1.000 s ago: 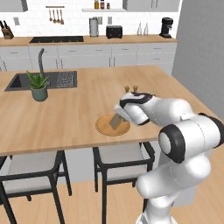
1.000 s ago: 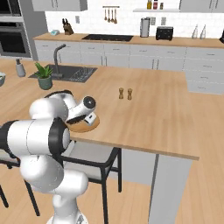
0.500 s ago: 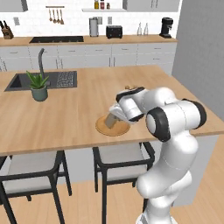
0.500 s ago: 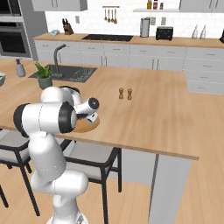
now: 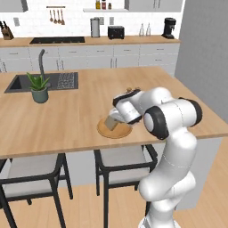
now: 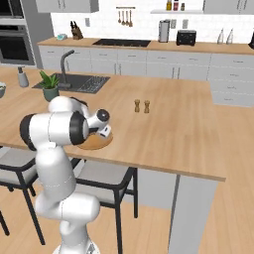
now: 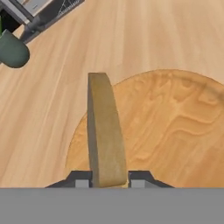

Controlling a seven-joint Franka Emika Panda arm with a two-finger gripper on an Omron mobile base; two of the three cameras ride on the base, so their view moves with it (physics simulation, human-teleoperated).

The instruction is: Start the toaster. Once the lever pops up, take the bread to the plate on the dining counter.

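Bread, a thin golden-brown square slice with a darker crust edge, is standing on edge between the two small dark fingers of the gripper, which is pinching it narrowly from both faces. It is hanging over the left part of the round tan wooden plate, tilted in the left base view, and whether its lower corner is touching the plate I cannot tell. The plate is sitting near the front edge of the long light-wood dining counter.

Toasted bread is judged light, fairly stiff but brittle, so a gentle pinch across the flat faces near one edge is suiting it; squeezing harder is risking a crumbled crust.

Nearby, a small potted green plant is standing beside the dark sink, well apart from the plate, and two small brown shakers are sitting farther along the counter. Nothing is standing in the way. The black boxy toaster is resting on the far wall counter.
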